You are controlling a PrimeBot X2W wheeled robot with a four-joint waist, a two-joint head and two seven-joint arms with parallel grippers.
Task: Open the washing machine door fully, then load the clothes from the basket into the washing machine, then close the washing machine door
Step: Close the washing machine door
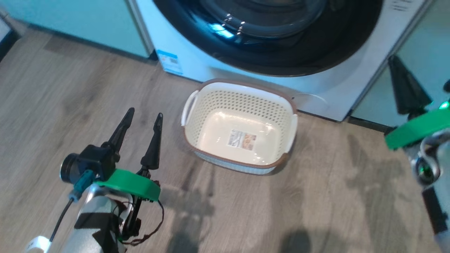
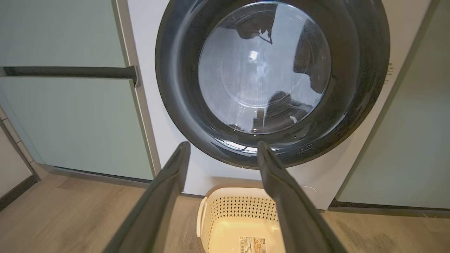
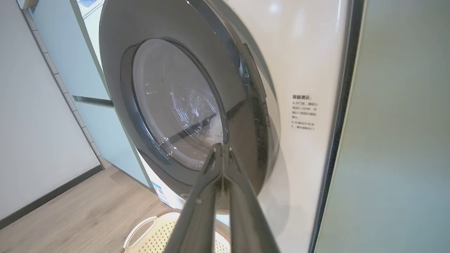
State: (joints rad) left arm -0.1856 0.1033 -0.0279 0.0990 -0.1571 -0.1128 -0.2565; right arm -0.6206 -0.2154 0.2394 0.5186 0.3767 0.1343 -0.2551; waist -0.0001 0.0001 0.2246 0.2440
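The washing machine (image 1: 197,52) stands white at the top of the head view. The washing machine door (image 1: 316,52), black-rimmed with a glass bowl, lies closed against its front (image 2: 272,80) (image 3: 175,105). On the floor just before it sits the cream basket (image 1: 239,102) (image 2: 239,211) (image 3: 154,239), with nothing in it but a label. The clothes are out of view. My left gripper (image 1: 146,112) (image 2: 223,144) hovers open and empty to the left of the basket, pointing at the door's lower rim. My right gripper (image 1: 395,61) (image 3: 222,147) is shut on nothing, at the machine's right side, pointing at the door's right rim.
Pale green cabinets flank the machine, one on the left (image 1: 70,21) (image 2: 70,123) and one on the right (image 1: 422,59) (image 3: 404,140). A dark handle bar (image 2: 70,71) runs across the left cabinet. Wood floor (image 1: 316,203) spreads around the basket.
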